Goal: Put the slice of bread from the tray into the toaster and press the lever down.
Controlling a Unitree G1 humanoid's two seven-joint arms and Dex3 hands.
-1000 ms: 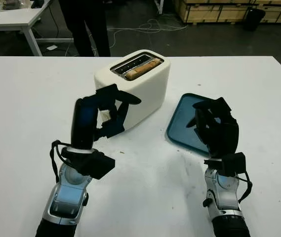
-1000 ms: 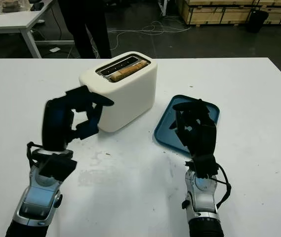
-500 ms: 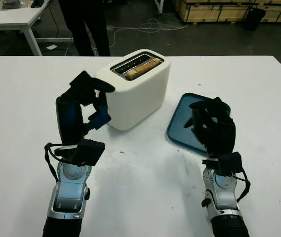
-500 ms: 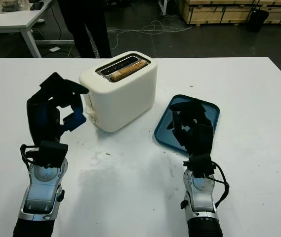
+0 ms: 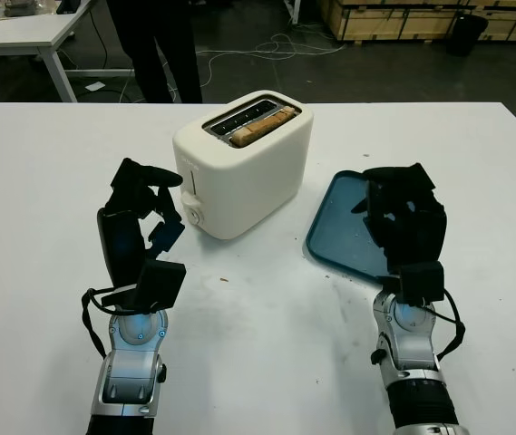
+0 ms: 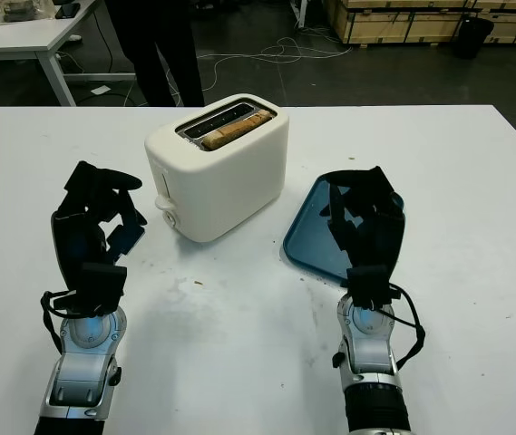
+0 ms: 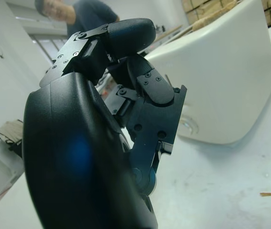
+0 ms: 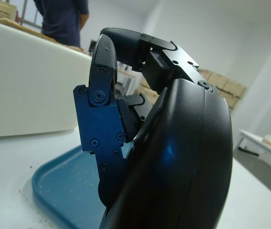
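Left hand (image 5: 138, 217) hangs above the white table (image 5: 49, 181), beside the toaster (image 5: 244, 163) on its lever side, apart from it; fingers curled, holding nothing. Right hand (image 5: 405, 222) sits over the near part of the blue tray (image 5: 335, 217), fingers also curled and empty. Bread (image 5: 262, 124) stands in the toaster's slot, top edge showing. Lever (image 5: 191, 186) sits at the bottom of its slot, knob (image 5: 194, 216) below it. Person (image 5: 153, 45) stands beyond the table.

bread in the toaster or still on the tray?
In. The bread sits in a slot of the toaster; the tray holds no slice.
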